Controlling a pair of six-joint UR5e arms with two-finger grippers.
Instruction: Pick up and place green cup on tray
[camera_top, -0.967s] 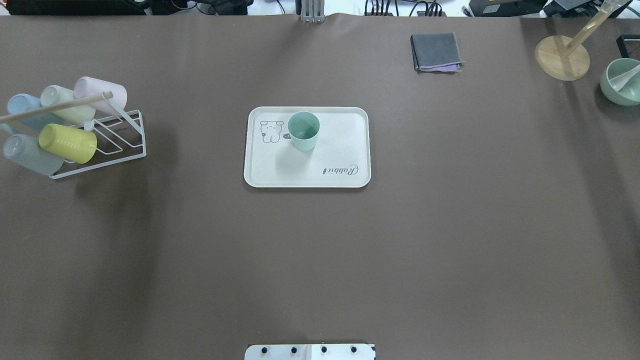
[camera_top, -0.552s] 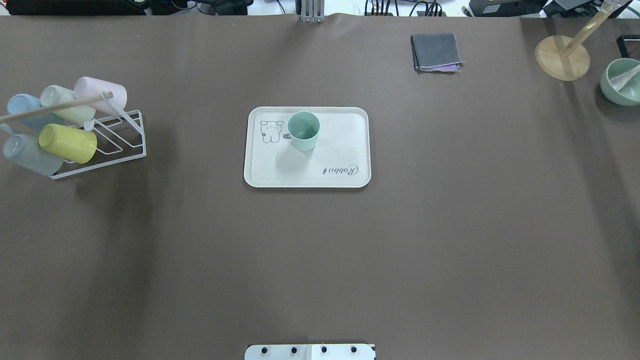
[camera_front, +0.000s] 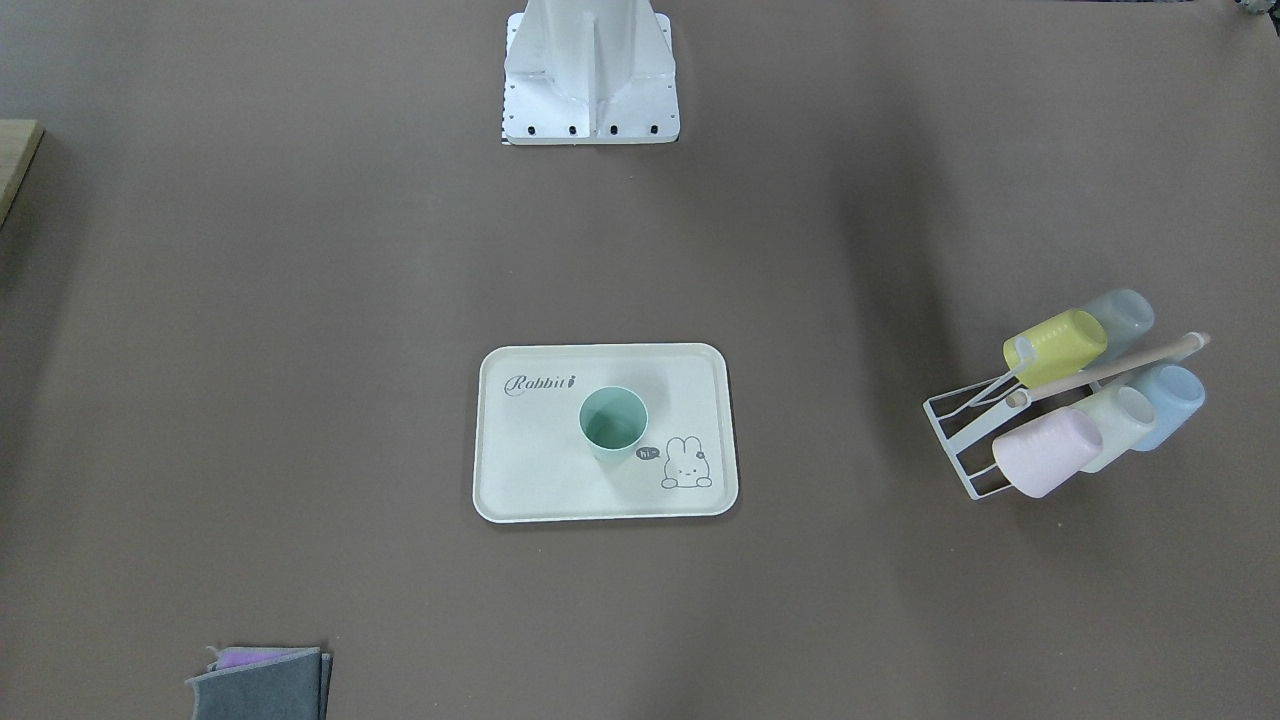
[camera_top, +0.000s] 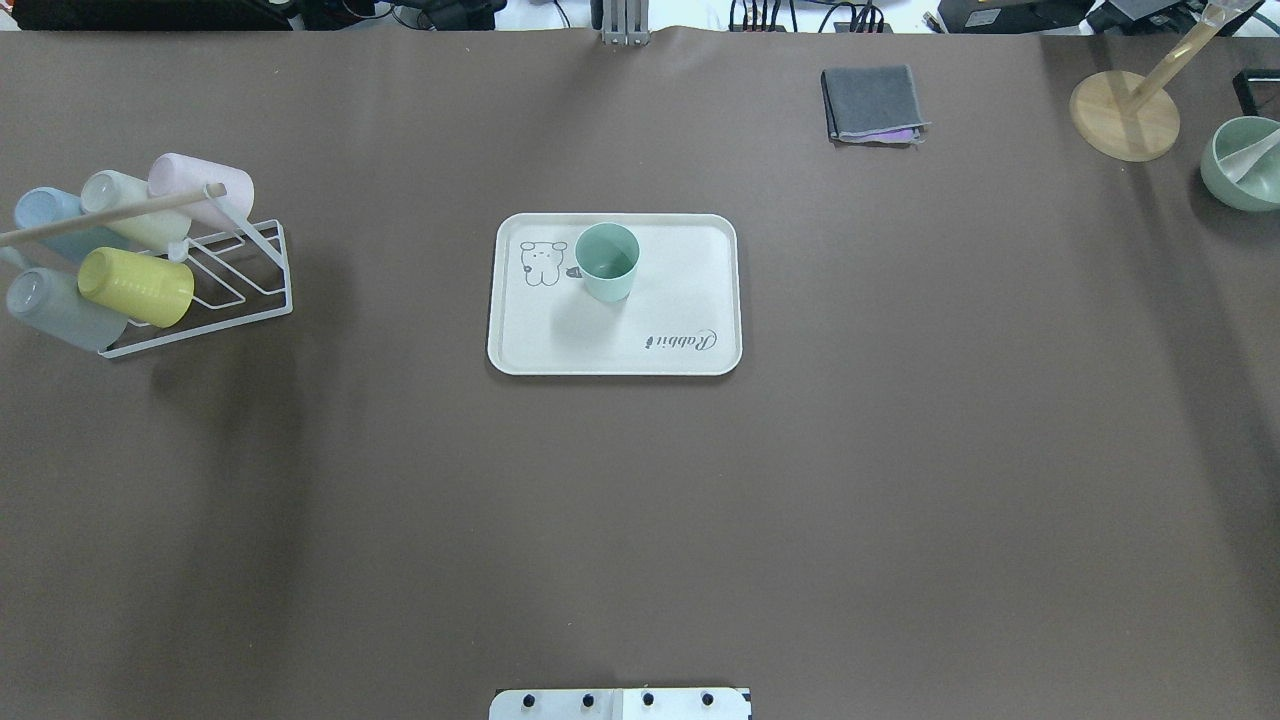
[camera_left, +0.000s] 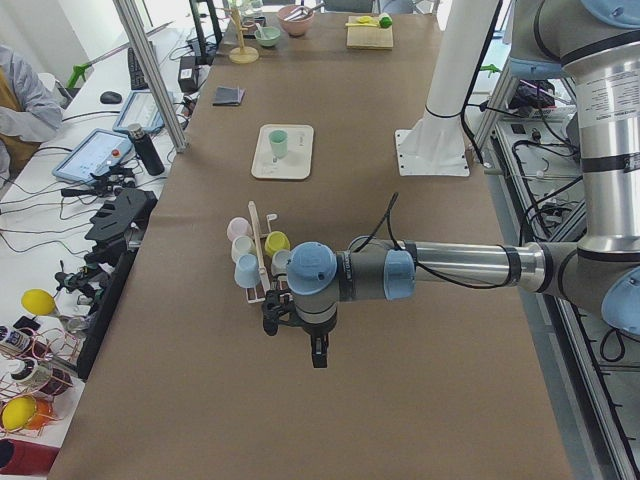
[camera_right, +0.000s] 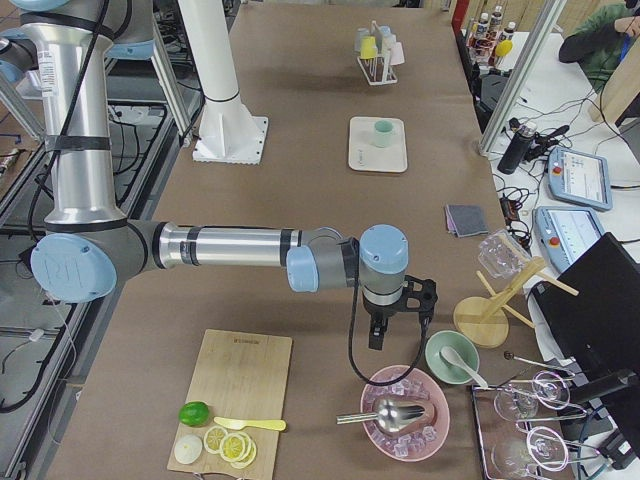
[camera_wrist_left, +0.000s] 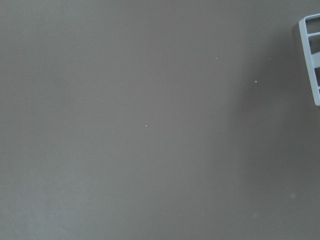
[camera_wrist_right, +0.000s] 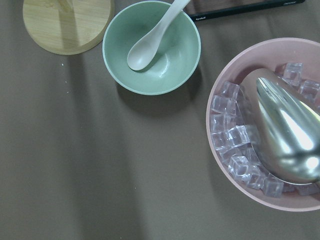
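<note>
Where the cup sits: small matte mint-green plastic cup (camera_top: 607, 262), upright on flat cream rectangular tray (camera_top: 690, 290), beside the bunny drawing.
Left hand (camera_left: 316, 350): over bare brown bench (camera_top: 900, 450); empty, I cannot tell whether open or closed.
Right hand (camera_right: 380, 335): near pink ice-cube bowl (camera_wrist_right: 280, 202); empty, I cannot tell whether open or closed.

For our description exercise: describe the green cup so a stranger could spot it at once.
Find the cream tray at the middle of the table. The green cup stands upright on it, beside the bunny drawing. The other cups sit tilted on a wire rack.

Cup (camera_top: 607, 262) on tray (camera_top: 690, 285) mid-table, cup rack (camera_top: 240, 285) well left, cloth (camera_top: 872, 103) behind right
</note>
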